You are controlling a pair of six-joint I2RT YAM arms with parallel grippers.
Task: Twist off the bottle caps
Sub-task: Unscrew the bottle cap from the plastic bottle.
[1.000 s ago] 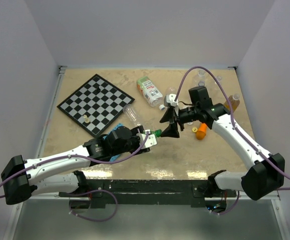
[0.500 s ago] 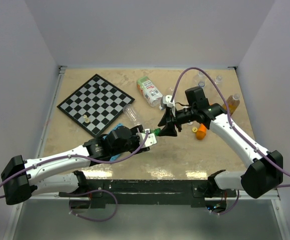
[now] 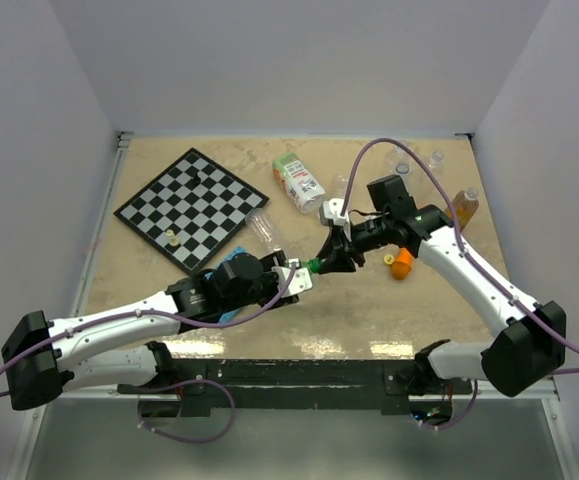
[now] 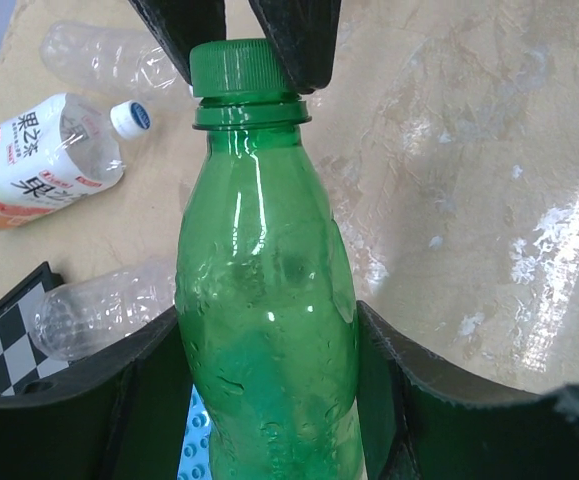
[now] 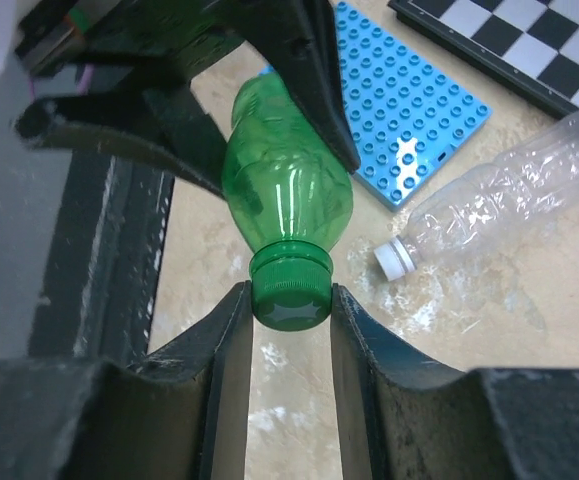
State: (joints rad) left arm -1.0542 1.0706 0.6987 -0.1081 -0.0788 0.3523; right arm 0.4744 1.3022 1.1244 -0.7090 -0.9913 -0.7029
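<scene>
Green cap point(image 5: 290, 290): small, ribbed, stiff plastic. Ribs look grippy, so take by sidewall, opposite sides. My right fingers point(image 5: 354, 345) pinch it there, one on each side, touching. Cap sits on green bottle point(image 4: 264, 330), seemingly held off bench, over middle, toward near edge. Bottle looks empty, light, thin-walled: likely dents, may spin under torque. My left fingers point(image 4: 119, 410) clamp its body. Beneath: blue studded plate point(image 5: 409, 110), clear bottle point(image 5: 509, 200) with white cap point(image 5: 399, 258).
</scene>
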